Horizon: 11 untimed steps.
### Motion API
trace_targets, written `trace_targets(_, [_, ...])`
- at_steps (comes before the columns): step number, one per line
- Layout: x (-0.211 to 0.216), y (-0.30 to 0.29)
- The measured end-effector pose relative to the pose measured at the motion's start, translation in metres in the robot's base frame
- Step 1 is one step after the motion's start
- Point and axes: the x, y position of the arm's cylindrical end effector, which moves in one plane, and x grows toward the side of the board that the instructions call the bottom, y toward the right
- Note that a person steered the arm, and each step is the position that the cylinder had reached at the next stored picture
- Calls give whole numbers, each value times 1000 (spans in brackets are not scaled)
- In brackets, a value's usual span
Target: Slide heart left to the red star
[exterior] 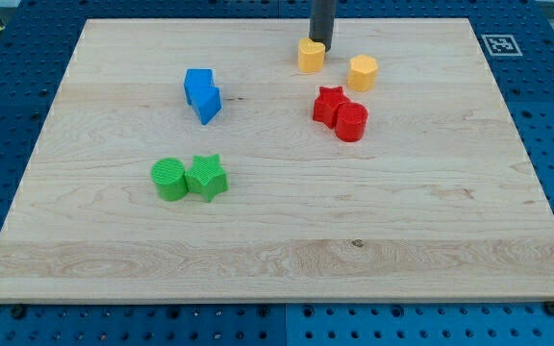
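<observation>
At the view's left half of the wooden board (277, 259), a green cylinder (169, 179) and a green star (207, 177) sat touching side by side, the cylinder on the left. Above them, toward the view's top, two blue blocks (202, 94) were pressed together, their exact shapes hard to make out. Further right, near the board's top edge, stood the yellow heart (310, 56), well above and slightly left of the red star (329, 104). My tip (319, 45) rested just behind the heart at its upper right side, touching it or very nearly so; the dark rod rose straight out of the view's top. There was no pincer on this arm, only the rod, so nothing could be said of jaws apart or together. Right of the heart, a little lower, lay a yellow hexagonal block (363, 72), apart from the heart. Below it, the red star touched a red cylinder (352, 122) at its lower right. The heart and the red star were near each other but not in contact. Around the board ran a blue perforated table (546, 144).
</observation>
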Motion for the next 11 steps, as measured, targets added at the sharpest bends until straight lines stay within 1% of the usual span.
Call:
trace_targets(2, [11, -30])
trace_targets(5, [32, -39])
trace_targets(7, [66, -40])
trace_targets(10, [85, -40])
trace_targets(11, [85, -40])
